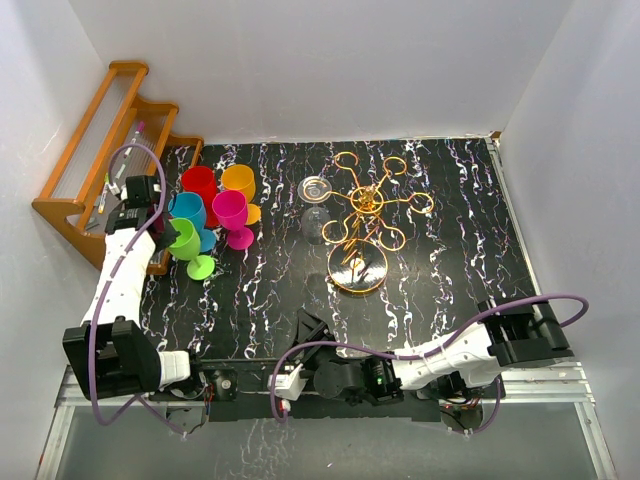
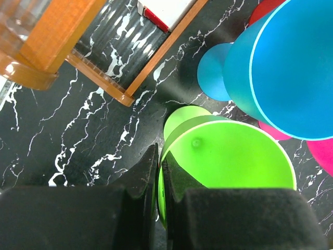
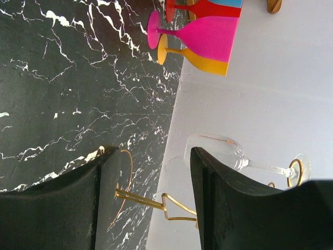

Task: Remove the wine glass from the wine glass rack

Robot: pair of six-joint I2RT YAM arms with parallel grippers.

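The gold wire wine glass rack (image 1: 365, 205) stands at mid-table on its round base. A clear wine glass (image 1: 315, 222) hangs upside down from a ring loop on the rack's left side. In the right wrist view the wine glass (image 3: 218, 151) shows sideways beyond the far finger, and the rack's post (image 3: 145, 200) lies between the fingers. My right gripper (image 1: 308, 335) (image 3: 153, 156) is open, above the table, close to the rack. My left gripper (image 1: 165, 225) (image 2: 158, 161) is shut on the rim of a green goblet (image 2: 229, 156) at the far left.
Coloured plastic goblets stand left of the rack: blue (image 2: 291, 67), red (image 1: 198, 185), orange (image 1: 238, 182), pink (image 1: 232, 212) and green (image 1: 188, 245). An orange wooden slatted shelf (image 1: 95, 150) leans in the back left corner. White walls close in the table.
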